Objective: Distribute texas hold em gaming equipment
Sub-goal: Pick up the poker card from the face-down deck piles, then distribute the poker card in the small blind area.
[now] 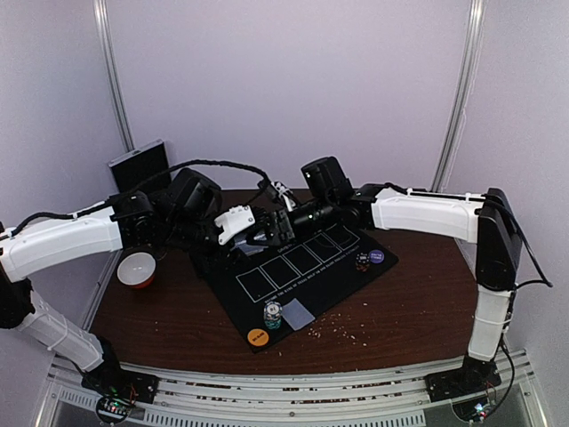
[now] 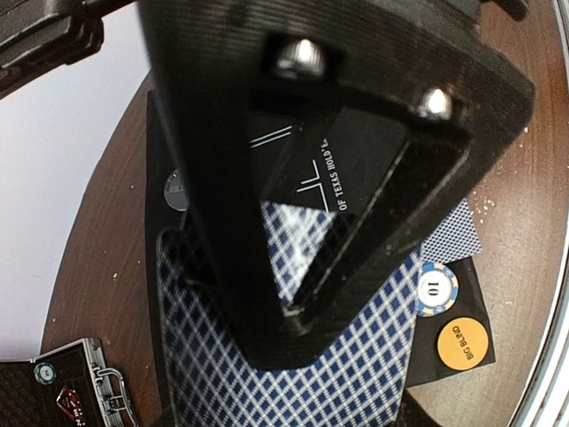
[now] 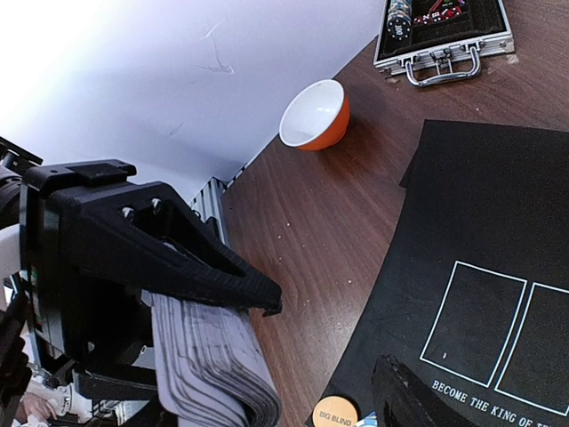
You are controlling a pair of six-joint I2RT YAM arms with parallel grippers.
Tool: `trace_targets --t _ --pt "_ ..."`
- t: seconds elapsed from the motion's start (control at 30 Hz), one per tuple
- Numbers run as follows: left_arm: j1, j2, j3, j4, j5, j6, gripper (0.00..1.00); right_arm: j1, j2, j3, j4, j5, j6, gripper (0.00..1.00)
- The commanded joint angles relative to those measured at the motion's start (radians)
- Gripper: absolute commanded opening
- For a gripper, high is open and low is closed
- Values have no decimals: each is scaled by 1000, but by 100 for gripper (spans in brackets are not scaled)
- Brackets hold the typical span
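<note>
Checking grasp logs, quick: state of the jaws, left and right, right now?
Left gripper: closed on the card deck.
Right gripper: cannot be told; only one of its jaws shows.

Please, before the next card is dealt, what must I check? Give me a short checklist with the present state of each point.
1. Deck clamped in the left gripper: ok.
2. Right gripper open for the next pick: cannot tell, only one fingertip shows.
3. Dealt card lies beside the chip stack and orange disc at the near corner of the mat: ok.
4. The chips and purple disc at the right corner also have one: not ok, none seen.
</note>
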State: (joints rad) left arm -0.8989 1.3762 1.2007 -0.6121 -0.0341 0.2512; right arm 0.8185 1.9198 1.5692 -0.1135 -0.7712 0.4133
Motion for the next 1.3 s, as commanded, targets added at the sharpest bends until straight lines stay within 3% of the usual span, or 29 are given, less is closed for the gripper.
trace_targets --t 0.0,0.37,0.6,0.77,0.9,1.13,1.27 --pt "5 -22 -4 26 -9 -10 50 -5 -47 25 -84 70 -36 61" --pt "4 -25 -21 32 -26 -12 50 -5 -82 48 -143 77 -49 48" --pt "5 -20 -24 35 -30 -14 50 -5 -107 41 -160 70 -59 33" --pt "5 -17 -26 35 -33 -16 50 -5 -116 43 -183 81 -72 28" --pt "4 -20 -30 37 -36 -17 50 -5 -124 44 -203 99 -87 16" --pt "4 -25 -42 40 -38 -17 50 -5 -137 48 -229 109 -99 12" --pt "5 -28 -46 44 -41 -17 50 -5 -148 55 -250 125 -113 0"
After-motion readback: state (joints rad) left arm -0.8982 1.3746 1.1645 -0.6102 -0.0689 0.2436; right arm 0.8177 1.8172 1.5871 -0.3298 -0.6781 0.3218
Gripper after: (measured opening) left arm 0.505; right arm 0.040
